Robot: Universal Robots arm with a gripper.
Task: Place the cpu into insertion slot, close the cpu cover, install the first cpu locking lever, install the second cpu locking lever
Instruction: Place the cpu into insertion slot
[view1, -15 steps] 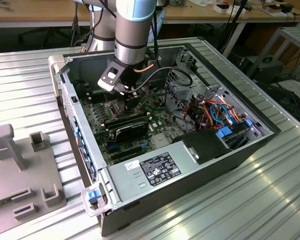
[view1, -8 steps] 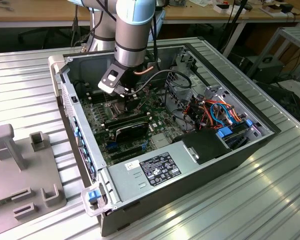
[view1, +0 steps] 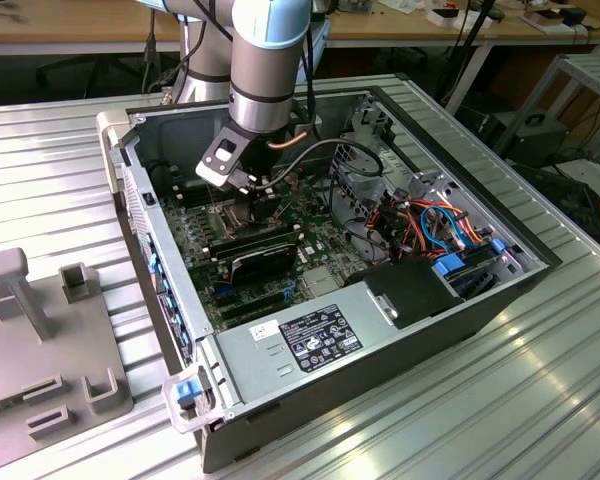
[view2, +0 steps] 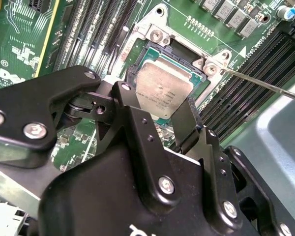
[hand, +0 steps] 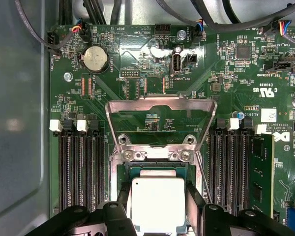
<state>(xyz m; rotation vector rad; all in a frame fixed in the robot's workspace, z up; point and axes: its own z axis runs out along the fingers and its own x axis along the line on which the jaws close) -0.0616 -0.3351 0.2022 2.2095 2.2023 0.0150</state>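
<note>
Over the insertion slot (hand: 157, 169), inside an open computer case (view1: 410, 340), the gripper (view2: 157, 105) has its two fingers (view2: 187, 120) drawn narrow onto opposite edges of the cpu (view2: 162, 91). The chip's silvery top faces up between them. In both wrist views the cpu sits within the slot's outline, slightly tilted in the second wrist view. Whether it is fully seated cannot be told.

The cpu cover (hand: 160, 104) stands flipped open, hinged at the slot's metal rim and lying back over the green motherboard (hand: 236, 73), clear of the chip. One thin lever (view2: 265, 83) angles away from the slot's corner. Long black memory slots (hand: 81, 167) run close along both sides of the slot, leaving little free room beside the fingers. One round battery (hand: 96, 59) lies beyond the cover.

In the exterior view the gripper (view1: 242, 185) is at about ten o'clock from the case's middle, with the case wall near it on that side. The case rests on a ribbed metal surface (view1: 500, 400). One grey fixture (view1: 40, 340) lies at eight o'clock, well apart from the case.
</note>
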